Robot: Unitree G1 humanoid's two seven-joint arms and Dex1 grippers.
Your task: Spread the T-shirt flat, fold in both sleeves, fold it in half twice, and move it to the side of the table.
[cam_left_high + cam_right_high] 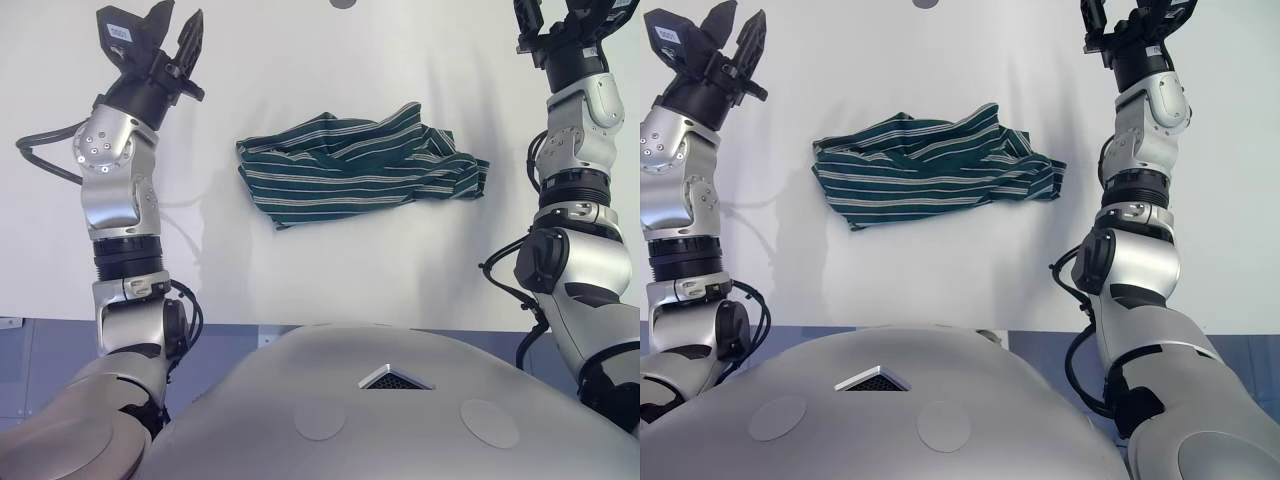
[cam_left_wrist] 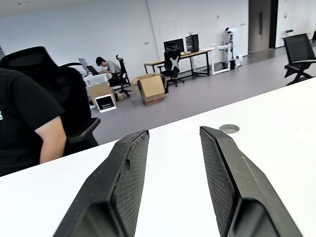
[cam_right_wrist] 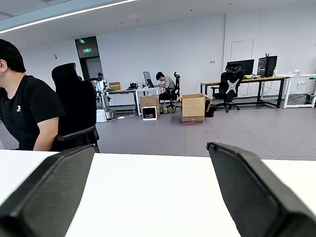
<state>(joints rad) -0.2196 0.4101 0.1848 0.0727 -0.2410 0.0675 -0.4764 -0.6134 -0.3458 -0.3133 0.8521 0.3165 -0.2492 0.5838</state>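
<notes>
A dark green T-shirt (image 1: pixel 355 165) with thin white stripes lies crumpled in a loose heap on the middle of the white table (image 1: pixel 300 270). My left gripper (image 1: pixel 172 32) is raised well to the left of the shirt, open, with nothing between its black fingers (image 2: pixel 126 182). My right gripper (image 1: pixel 1138 8) is raised at the far right, beyond the shirt's right end, open and empty too; its dark pads (image 3: pixel 249 190) stand wide apart above the tabletop.
A round cable hole (image 1: pixel 343 3) sits in the table's far edge behind the shirt. The table's near edge (image 1: pixel 240 322) runs just in front of me. Bare tabletop surrounds the shirt on all sides.
</notes>
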